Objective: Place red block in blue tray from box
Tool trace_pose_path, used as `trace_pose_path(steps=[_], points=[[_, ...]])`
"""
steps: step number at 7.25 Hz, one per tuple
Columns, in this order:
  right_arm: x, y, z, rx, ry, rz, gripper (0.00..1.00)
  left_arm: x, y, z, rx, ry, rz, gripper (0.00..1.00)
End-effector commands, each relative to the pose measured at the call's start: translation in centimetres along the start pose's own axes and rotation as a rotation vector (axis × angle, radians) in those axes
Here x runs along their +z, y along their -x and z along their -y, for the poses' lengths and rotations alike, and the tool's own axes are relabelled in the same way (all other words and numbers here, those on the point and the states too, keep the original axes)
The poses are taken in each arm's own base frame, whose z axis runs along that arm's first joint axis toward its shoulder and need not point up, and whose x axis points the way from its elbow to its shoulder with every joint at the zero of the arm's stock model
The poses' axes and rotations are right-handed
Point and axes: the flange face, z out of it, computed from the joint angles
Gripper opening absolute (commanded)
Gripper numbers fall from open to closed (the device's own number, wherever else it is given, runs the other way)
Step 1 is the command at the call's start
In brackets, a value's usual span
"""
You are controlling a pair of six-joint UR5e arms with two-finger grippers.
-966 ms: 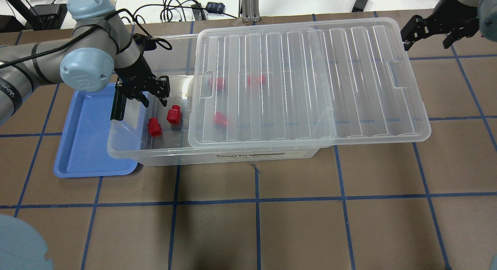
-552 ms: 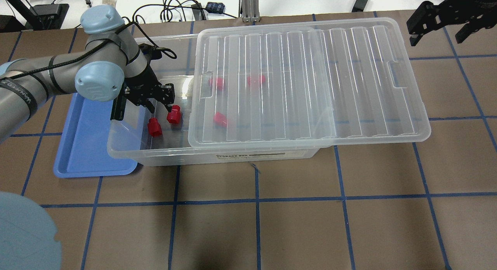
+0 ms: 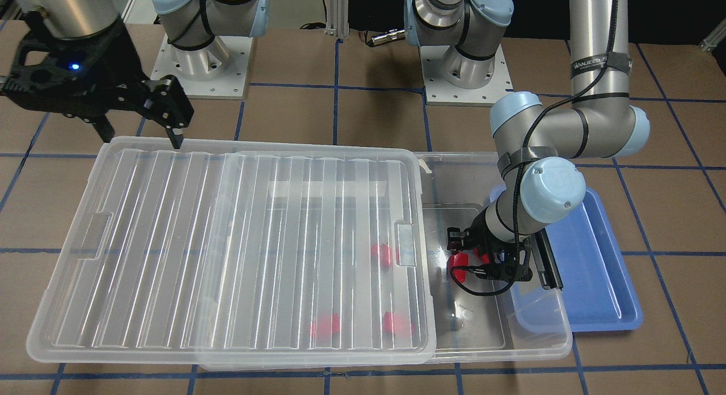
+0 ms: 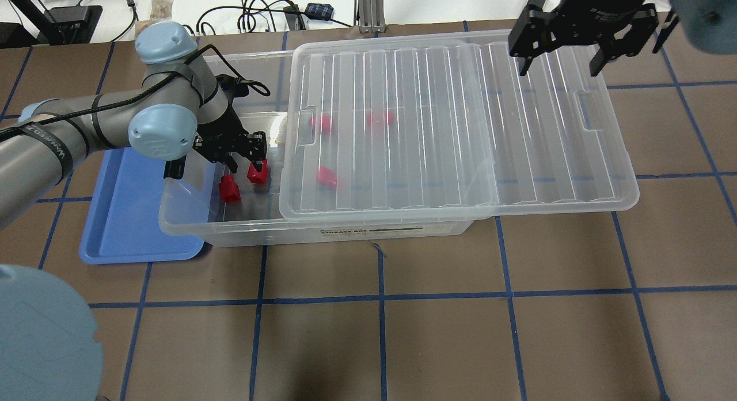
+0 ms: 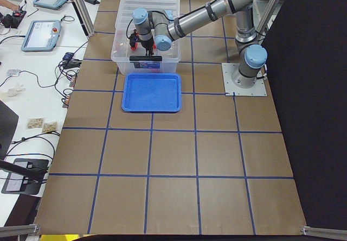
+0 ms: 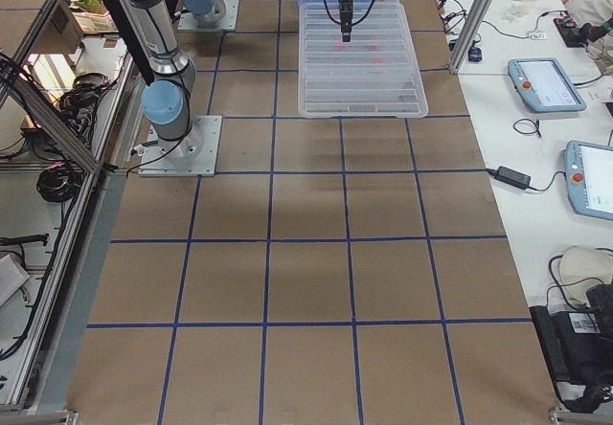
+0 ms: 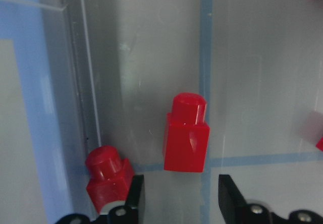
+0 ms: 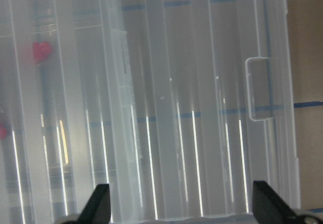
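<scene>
You've got the box [image 4: 190, 228] on the desk [image 4: 403, 332], with its lid [image 4: 460, 130] slid aside and its left end uncovered. The block [image 4: 257, 173] and a second block [image 4: 229, 189] are there; three more blocks [image 4: 326, 177] show blurred under the lid. The tray [image 4: 126, 216] lies just beside that end. The left arm reaches down into the opening. The left gripper [image 7: 179, 196] is spread wider than the block and holds nothing; the block is just ahead of its fingertips. The block's narrow end and long axis point away from the gripper. The right gripper [image 4: 558, 64] hangs spread and unladen over the lid's far edge.
</scene>
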Motion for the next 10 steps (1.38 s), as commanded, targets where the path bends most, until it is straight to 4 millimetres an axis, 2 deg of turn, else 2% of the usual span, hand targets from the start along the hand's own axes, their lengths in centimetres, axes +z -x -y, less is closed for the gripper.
trace_pose_path(steps=[1,8,9,10], points=[[0.6,3.0,-0.8,0.009,0.008,0.006,1.00,1.7,-0.5,0.7,0.012,-0.008,0.001,0.55],[0.6,2.9,-0.6,-0.005,0.010,-0.006,1.00,3.0,-0.4,0.7,0.021,0.017,0.002,0.55],[0.5,2.9,-0.7,-0.005,0.009,-0.008,1.00,3.0,-0.4,0.7,0.020,0.017,0.002,0.50],[0.6,2.9,-0.7,-0.005,0.011,-0.008,1.00,3.1,-0.4,0.7,0.019,0.020,0.003,0.32]])
